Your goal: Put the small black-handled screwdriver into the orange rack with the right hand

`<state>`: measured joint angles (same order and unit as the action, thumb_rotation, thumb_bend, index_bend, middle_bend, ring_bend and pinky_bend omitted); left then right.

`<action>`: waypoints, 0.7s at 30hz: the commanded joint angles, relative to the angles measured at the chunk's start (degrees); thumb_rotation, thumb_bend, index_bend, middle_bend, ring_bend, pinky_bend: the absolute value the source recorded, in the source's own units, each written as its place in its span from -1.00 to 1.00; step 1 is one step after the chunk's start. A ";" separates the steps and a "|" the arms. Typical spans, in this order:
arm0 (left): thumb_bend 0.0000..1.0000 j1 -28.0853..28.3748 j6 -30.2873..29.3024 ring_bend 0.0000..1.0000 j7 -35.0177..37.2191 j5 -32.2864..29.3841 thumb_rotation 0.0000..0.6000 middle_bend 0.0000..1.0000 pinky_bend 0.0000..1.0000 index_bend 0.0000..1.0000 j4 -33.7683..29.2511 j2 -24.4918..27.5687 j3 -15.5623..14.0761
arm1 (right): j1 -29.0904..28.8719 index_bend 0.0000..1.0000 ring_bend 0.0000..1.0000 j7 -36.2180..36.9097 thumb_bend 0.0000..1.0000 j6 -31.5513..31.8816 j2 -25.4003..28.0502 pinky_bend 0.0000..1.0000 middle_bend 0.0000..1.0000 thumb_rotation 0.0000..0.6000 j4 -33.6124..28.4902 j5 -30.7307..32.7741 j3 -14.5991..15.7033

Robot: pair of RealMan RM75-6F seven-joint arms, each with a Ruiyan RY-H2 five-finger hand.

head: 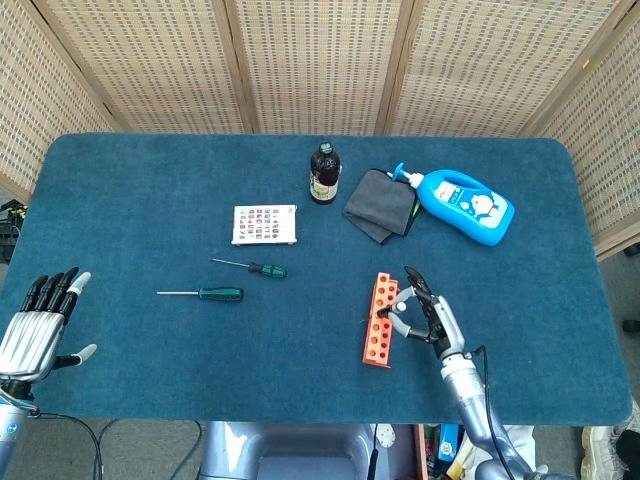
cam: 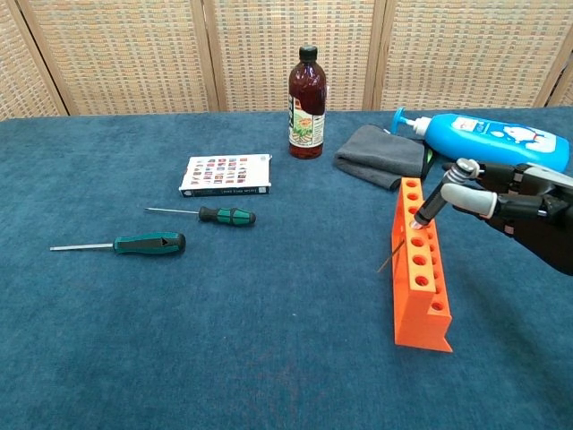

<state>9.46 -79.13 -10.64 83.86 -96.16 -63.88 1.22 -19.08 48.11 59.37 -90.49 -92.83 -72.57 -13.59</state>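
The orange rack (cam: 419, 287) (head: 379, 322) lies on the blue table right of centre, its holes facing up. The small black-handled screwdriver (cam: 431, 205) leans at a slant with its lower end in one of the rack's far holes. A thin tip pokes out at the rack's left side (cam: 385, 263). My right hand (cam: 524, 210) (head: 432, 316) is just right of the rack and pinches the handle's top between its fingertips (cam: 466, 167). My left hand (head: 38, 322) hovers over the table's near-left corner with fingers spread, holding nothing.
Two green-handled screwdrivers (cam: 224, 215) (cam: 143, 243) lie left of centre. A colourful flat box (cam: 226, 174) sits behind them. At the back stand a dark bottle (cam: 306, 91), a grey cloth (cam: 380, 154) and a blue detergent bottle (cam: 497, 137) lying just behind my right hand.
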 commanded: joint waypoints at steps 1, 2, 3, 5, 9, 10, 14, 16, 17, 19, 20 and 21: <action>-1.00 0.02 0.07 -1.00 -0.05 0.01 1.00 -1.00 -1.00 -1.00 -0.01 0.00 -0.05 | 0.01 0.33 -1.00 0.12 -0.40 0.04 0.02 -1.00 -0.93 1.00 0.20 -0.15 0.06; -1.00 0.02 0.09 -1.00 -0.06 0.00 1.00 -1.00 -1.00 -1.00 -0.01 -0.01 -0.04 | 0.00 0.33 -1.00 0.14 -0.40 0.06 0.03 -1.00 -0.93 1.00 0.25 -0.20 0.05; -1.00 0.03 0.09 -1.00 -0.09 -0.01 1.00 -1.00 -1.00 -1.00 -0.02 -0.02 -0.03 | -0.01 0.33 -1.00 0.14 -0.40 0.15 0.05 -1.00 -0.93 1.00 0.28 -0.25 -0.01; -1.00 0.02 0.04 -1.00 -0.12 0.04 1.00 -1.00 -1.00 -1.00 -0.04 -0.02 -0.04 | 0.01 0.33 -1.00 0.23 -0.40 0.32 0.14 -1.00 -0.93 1.00 0.23 -0.29 -0.13; -1.00 0.04 0.09 -1.00 -0.17 0.03 1.00 -1.00 -1.00 -1.00 -0.01 -0.07 -0.04 | -0.05 0.33 -1.00 0.29 -0.40 0.32 0.33 -1.00 -0.93 1.00 0.12 -0.38 -0.23; -1.00 0.07 0.16 -1.00 -0.23 0.03 1.00 -1.00 -1.00 -1.00 -0.01 -0.09 -0.07 | -0.09 0.34 -1.00 0.20 -0.40 0.36 0.42 -1.00 -0.93 1.00 0.04 -0.42 -0.29; -1.00 0.07 0.13 -1.00 -0.32 0.05 1.00 -1.00 -1.00 -1.00 -0.06 -0.13 -0.06 | -0.36 0.34 -1.00 -0.24 -0.40 0.28 0.68 -1.00 -0.93 1.00 -0.37 -0.69 -0.30; -1.00 0.05 0.11 -1.00 -0.29 0.03 1.00 -1.00 -1.00 -1.00 -0.07 -0.10 -0.07 | -0.53 0.34 -1.00 -0.65 -0.40 0.20 0.71 -1.00 -0.93 1.00 -0.48 -0.67 -0.30; -1.00 0.03 0.09 -1.00 -0.24 0.01 1.00 -1.00 -1.00 -1.00 -0.06 -0.08 -0.06 | -0.63 0.34 -1.00 -1.00 -0.40 0.15 0.72 -1.00 -0.93 1.00 -0.41 -0.72 -0.23; -1.00 0.03 0.08 -1.00 -0.16 0.03 1.00 -1.00 -1.00 -1.00 -0.05 -0.05 -0.06 | -0.80 0.34 -1.00 -1.67 -0.40 0.01 0.69 -1.00 -0.93 1.00 -0.23 -0.64 -0.12; -1.00 0.03 0.06 -1.00 -0.14 0.04 1.00 -1.00 -1.00 -1.00 -0.04 -0.05 -0.06 | -0.83 0.35 -1.00 -1.83 -0.40 0.00 0.69 -1.00 -0.93 1.00 -0.19 -0.63 -0.06; -1.00 0.04 0.08 -1.00 -0.12 0.04 1.00 -1.00 -1.00 -1.00 -0.02 -0.06 -0.06 | -0.87 0.35 -1.00 -1.99 -0.40 -0.04 0.71 -1.00 -0.93 1.00 -0.16 -0.66 0.03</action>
<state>9.50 -79.05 -10.76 83.90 -96.19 -63.94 1.17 -19.91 46.17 59.36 -89.79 -93.03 -73.23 -13.60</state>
